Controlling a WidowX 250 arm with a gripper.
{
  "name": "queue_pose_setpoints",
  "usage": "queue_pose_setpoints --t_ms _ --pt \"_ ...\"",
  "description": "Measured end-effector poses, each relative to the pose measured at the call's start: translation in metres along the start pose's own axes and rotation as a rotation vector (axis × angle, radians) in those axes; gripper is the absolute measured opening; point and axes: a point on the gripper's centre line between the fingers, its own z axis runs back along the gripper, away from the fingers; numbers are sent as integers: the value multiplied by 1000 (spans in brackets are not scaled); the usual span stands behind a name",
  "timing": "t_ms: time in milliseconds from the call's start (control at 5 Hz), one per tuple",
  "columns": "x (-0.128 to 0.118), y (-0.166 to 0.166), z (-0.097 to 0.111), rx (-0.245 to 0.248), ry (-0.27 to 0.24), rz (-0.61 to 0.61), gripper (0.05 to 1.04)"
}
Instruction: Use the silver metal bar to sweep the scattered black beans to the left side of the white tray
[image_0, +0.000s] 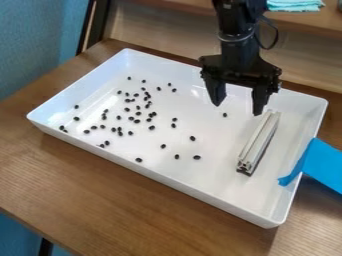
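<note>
The black gripper (237, 109) hangs over the back right part of a white tray (153, 172), its two fingers spread wide apart with nothing between them. Below its right finger lies a silver-white metal bar (258, 142), set lengthwise from back to front on the tray floor. Many small black beans are scattered over the tray, mostly in its left and middle parts. One bean (224, 115) lies near the gripper, and another (197, 157) is left of the bar.
Blue tape (320, 165) runs over the tray's right wall onto the wooden table (133, 210). The tray's raised walls surround the beans and bar. Behind, a wooden shelf (300, 22) holds a folded teal cloth (294, 5).
</note>
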Motion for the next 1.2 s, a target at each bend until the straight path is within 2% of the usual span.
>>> queue_pose_setpoints --t_ms 200,600,800,1200 --pt "-5 1 -13 6 35 5 1000" --pt "-5 -18 -19 -15 20 -21 1000" --pt "-5 -19 -19 -19 31 3 1000" --pt "1 -20 -42 28 32 5 1000"
